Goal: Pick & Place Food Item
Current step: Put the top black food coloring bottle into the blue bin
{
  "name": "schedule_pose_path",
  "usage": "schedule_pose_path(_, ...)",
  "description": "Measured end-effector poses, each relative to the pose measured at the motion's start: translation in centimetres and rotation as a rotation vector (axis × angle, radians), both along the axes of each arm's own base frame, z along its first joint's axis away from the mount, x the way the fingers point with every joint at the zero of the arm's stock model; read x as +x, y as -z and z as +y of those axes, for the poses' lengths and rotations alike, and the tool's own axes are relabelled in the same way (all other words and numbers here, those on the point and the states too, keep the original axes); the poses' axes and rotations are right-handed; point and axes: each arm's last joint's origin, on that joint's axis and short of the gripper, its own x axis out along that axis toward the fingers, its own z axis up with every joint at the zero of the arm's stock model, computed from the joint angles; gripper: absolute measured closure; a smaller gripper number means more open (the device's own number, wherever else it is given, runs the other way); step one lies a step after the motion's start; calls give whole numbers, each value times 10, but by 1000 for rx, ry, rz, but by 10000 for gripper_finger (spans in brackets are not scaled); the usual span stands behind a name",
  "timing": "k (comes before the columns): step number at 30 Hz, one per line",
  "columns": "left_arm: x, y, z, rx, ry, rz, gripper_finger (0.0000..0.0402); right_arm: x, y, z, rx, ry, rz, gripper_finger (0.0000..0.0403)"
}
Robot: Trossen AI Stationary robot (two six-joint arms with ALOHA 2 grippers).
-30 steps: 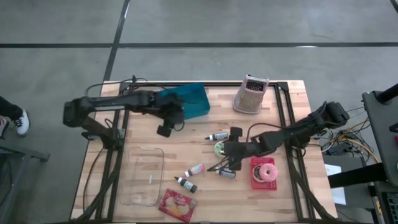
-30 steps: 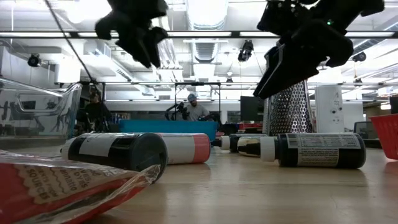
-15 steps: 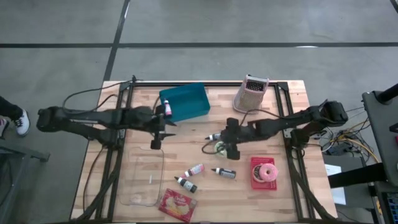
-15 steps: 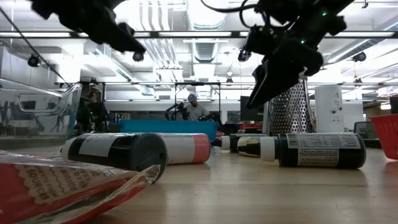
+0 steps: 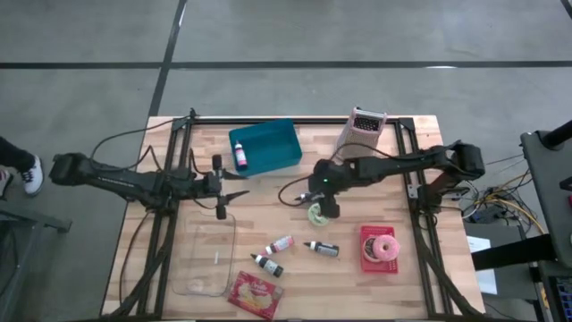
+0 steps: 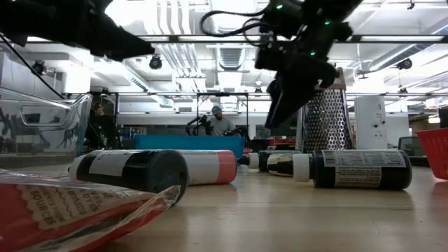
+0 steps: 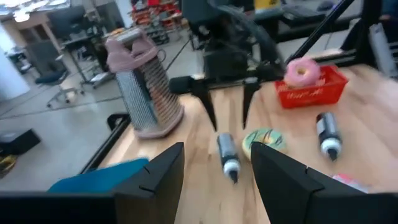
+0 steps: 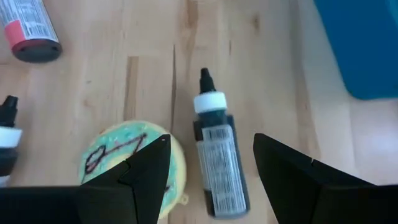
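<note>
- High view: right gripper (image 5: 329, 199) hangs near mid-tabletop (image 5: 268, 219), over the gap between the black-cap bottle (image 5: 314, 194) and the green-iced donut (image 5: 317, 214). If the donut is the target, a descent from here could clip the bottle and roll it into the donut.
- High view: left gripper (image 5: 222, 191) sits spread at the left edge, just above the clear glass dish (image 5: 207, 253), well apart from the food. A pink donut (image 5: 384, 247) already lies in the red tray (image 5: 378, 249); a small bottle (image 5: 239, 158) lies in the teal bin (image 5: 264, 147). Risk: no placing spot is obvious, so a drop could land in the wrong container.
- Low view: both grippers are clear above the tabletop; bottles (image 6: 360, 168) lie on their sides and will roll if nudged. The grater (image 6: 323, 127) stands close behind the right arm, so a wide swing could hit it.
- Left wrist view: fingers (image 7: 163, 171) are spread and hold nothing; the right gripper (image 7: 225, 96) shows open above the bottle (image 7: 229, 157) and green-iced donut (image 7: 264, 140).
- Right wrist view: fingers (image 8: 144, 169) are spread, straddling the bottle (image 8: 217, 149) more than the donut (image 8: 127, 163). Closing here would likely pinch the bottle or only the donut's rim.
</note>
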Motion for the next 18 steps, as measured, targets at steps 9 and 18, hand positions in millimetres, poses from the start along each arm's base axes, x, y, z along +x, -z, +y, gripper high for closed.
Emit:
schedule_pose_path(9, -1, 0, -1, 43, -70, -3, 213, 42, 17, -5, -22, -79, 141, 177)
schedule_pose_path(18, -5, 2, 1, 85, -134, 5, 213, 58, 27, -7, 14, -129, 202, 177)
